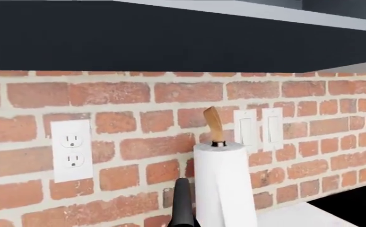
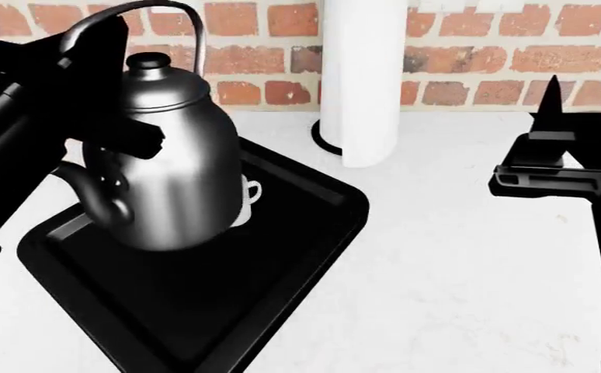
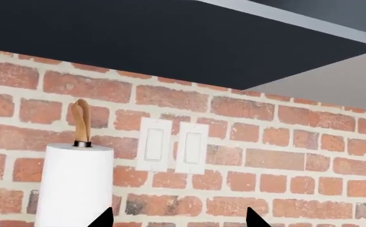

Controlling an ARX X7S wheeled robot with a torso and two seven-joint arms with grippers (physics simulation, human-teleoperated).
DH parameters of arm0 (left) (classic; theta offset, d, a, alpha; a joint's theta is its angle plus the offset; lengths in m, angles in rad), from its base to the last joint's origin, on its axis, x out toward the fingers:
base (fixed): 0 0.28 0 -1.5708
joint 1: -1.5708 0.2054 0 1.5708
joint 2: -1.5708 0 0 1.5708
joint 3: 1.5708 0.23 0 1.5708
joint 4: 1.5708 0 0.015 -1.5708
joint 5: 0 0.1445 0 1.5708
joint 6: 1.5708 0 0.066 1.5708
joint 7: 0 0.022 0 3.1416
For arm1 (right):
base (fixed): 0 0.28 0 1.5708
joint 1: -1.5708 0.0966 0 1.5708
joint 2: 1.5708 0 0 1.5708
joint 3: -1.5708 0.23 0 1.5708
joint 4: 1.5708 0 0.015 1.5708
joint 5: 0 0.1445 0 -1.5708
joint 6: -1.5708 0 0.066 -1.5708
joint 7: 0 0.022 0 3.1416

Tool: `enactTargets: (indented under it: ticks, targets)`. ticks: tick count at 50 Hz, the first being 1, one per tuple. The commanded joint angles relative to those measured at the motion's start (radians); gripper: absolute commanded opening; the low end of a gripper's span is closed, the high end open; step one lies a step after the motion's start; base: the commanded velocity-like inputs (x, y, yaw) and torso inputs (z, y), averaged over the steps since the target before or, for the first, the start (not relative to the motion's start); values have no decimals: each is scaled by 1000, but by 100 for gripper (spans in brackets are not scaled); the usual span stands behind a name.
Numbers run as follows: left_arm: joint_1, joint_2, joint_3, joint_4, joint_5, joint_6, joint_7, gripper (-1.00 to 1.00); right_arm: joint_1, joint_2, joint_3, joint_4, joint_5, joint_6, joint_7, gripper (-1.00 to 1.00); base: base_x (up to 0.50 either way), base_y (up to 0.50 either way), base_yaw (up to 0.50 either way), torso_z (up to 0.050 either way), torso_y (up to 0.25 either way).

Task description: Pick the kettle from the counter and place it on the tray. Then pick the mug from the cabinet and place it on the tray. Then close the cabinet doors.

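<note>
The kettle is polished silver metal with a rounded, bulging body, a small knobbed lid, a thin arched wire handle and a short curved spout that points away from the paper-towel roll. It sits over the far half of the tray, a glossy black rectangle with rounded corners and a low raised rim, lying on the white, faintly speckled table. Tucked just behind the kettle, on the side toward the roll, a small white mug shows only its rim and loop handle; it is inside the tray.

The left gripper is a matte black mass pressed against the kettle's upper side and handle; whether its fingers are clamped on the handle cannot be told. The right gripper hangs over bare table on the far side of the roll from the tray, its fingers spread apart and holding nothing; two dark fingertips show well apart in the right wrist view.

Behind the roll runs a red brick wall with pale mortar, carrying a white outlet and a double white switch plate. The roll is a smooth white cylinder topped by a wooden finial. A dark cabinet underside hangs above the roll.
</note>
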Motion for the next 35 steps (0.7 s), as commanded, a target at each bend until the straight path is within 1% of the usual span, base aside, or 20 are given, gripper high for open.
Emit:
enactTargets:
  ticks: [1, 12, 35]
  targets:
    - [98, -3, -36, 13, 91, 15, 67, -100, 10, -12, -12, 6, -6, 8, -2, 100, 0, 0, 0, 0, 0]
    - [195, -2, -52, 20, 170, 35, 132, -100, 13, -20, -20, 10, -12, 11, -4, 100, 0, 0, 0, 1, 0]
    - [284, 17, -24, 15, 282, 72, 213, -100, 21, -36, -36, 21, -26, 19, -12, 100, 0, 0, 0, 0, 1]
